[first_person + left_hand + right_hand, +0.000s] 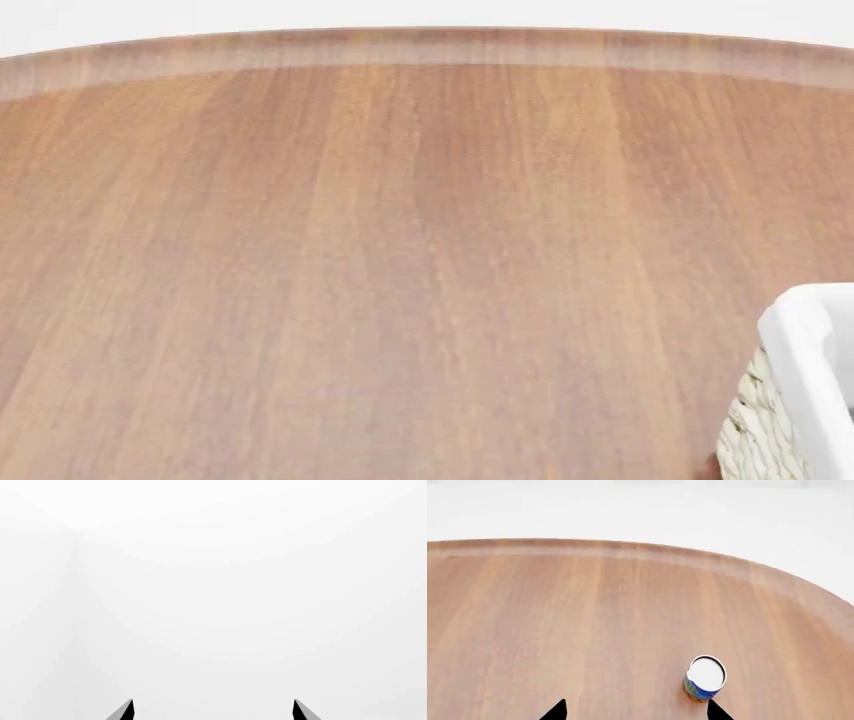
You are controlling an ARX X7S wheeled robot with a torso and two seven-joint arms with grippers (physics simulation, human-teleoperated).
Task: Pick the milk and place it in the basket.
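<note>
The right tool (637, 711) has its two dark fingers wide apart, and nothing is between them. The left tool (213, 711) is apart too, holds nothing, and looks out at plain white.

Just past one finger of the right tool stands the milk (704, 677). It is a small round can with a white top and a blue side. It sits on the brown bench (580, 620), and nothing else is near it. If 12 o'clock is the way the tool points, the can is not at 12. It is off to the side, right by that one fingertip.

In the head view only a corner of the basket (809, 335) shows, at about 4 o'clock. Its inside is hidden. The can does not show in that view, so I cannot tell how far it is from the basket.

I think the job now is to get hold of the can. To do it well, the tool should slide sideways until the can sits in the middle of the gap. If it goes straight on, that finger may bump the can and knock it over. Then it should squeeze the round sides low down.

The can stands up straight, with its long line going up from the bench and its white top up. It is round, so any side works
</note>
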